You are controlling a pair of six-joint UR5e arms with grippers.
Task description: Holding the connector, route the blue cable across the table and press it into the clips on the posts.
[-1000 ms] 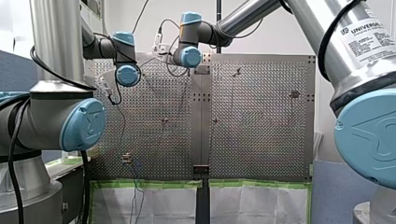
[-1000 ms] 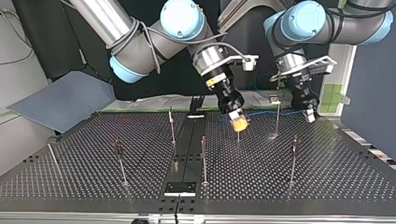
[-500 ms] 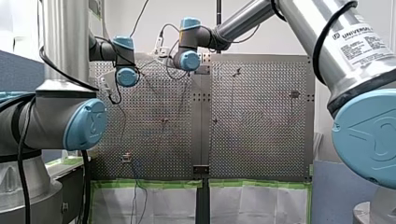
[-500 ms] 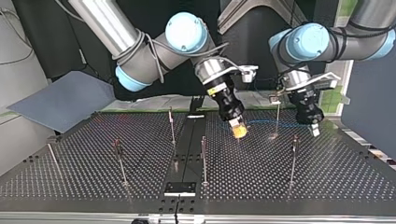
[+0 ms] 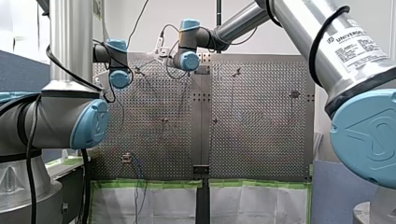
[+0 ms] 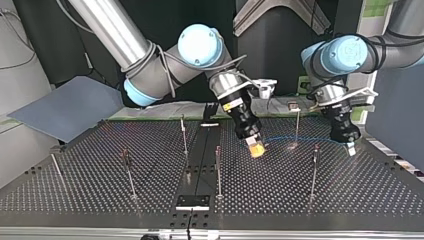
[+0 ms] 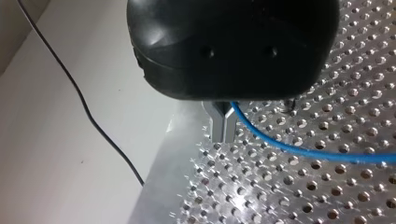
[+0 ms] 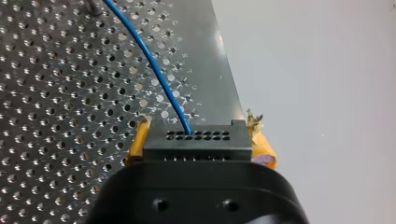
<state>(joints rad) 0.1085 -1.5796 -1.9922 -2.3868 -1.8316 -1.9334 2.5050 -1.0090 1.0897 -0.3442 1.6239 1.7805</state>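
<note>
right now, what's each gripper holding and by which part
My right gripper holds the connector by its two sides, between the yellow pads. My left gripper pinches the blue cable between its metal fingers.

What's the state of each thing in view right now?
right end effector: shut on connector.
left end effector: shut on blue cable.
connector: gripped, cable attached.
blue cable: strung between the end effectors, in no clip.
posts: upright, no cable in their clips.
</note>
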